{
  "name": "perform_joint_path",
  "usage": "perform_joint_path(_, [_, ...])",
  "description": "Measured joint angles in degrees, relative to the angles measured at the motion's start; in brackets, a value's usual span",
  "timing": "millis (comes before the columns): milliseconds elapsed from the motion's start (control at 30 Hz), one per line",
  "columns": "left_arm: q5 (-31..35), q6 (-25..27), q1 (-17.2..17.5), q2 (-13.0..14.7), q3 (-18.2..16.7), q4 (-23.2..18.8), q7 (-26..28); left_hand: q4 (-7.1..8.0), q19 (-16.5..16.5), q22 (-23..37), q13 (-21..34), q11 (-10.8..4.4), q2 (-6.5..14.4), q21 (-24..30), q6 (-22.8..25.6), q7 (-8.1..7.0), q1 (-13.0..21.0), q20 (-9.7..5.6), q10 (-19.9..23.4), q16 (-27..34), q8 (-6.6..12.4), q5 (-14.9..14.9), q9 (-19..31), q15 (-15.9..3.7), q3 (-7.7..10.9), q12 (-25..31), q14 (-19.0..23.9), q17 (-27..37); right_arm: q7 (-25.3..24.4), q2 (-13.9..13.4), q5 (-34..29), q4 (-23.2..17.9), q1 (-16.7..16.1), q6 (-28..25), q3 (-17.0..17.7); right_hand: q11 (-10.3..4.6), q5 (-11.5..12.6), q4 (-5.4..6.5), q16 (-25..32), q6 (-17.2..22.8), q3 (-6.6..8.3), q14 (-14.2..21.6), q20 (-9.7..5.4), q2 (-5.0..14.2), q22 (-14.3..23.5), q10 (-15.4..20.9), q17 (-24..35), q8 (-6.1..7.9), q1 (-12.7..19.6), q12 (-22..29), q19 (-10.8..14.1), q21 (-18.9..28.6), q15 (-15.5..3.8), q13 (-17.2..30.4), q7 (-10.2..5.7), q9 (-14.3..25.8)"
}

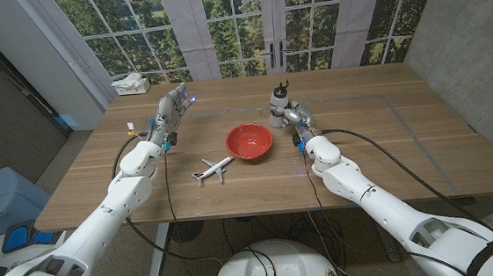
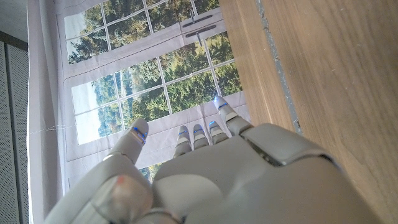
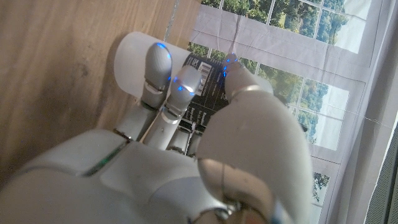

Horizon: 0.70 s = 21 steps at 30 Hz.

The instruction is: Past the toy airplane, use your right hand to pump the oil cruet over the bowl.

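The oil cruet (image 1: pixel 278 103), a frosted bottle with a black pump top, stands on the table just behind and to the right of the red bowl (image 1: pixel 249 141). My right hand (image 1: pixel 294 117) grips its body. In the right wrist view the fingers (image 3: pixel 163 78) and thumb wrap around the cruet (image 3: pixel 132 55) and its dark label. The white toy airplane (image 1: pixel 212 168) lies in front of the bowl, to its left. My left hand (image 1: pixel 170 111) is raised over the table's left side, fingers apart and holding nothing; the left wrist view shows its back (image 2: pixel 211 180).
A tissue box (image 1: pixel 131 84) sits at the table's (image 1: pixel 388 144) far left corner. A small white and yellow connector hangs on the wiring at my left wrist. Black cables trail from both wrists. Windows stand behind the table.
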Motion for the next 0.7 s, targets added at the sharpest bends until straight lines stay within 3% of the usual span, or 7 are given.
perform_joint_path(700, [-0.2,-0.4,-0.2,-0.3,0.0,0.7,-0.6,0.00,0.1,0.0,0.0,-0.22,0.0,-0.7,0.3,-0.31,0.0,0.10,-0.2,0.0,0.00,0.0,0.0,0.00,0.00,0.0,0.0,0.0,-3.7,-3.9,-2.7,-6.9,-1.2,-5.7,0.7,0.51,-0.1,-0.24,2.7,1.3,0.24,-0.6,-0.20,0.00,0.7,0.5,-0.2,0.04,0.0,2.0,-0.2,0.4,0.00,0.0,0.88,0.3])
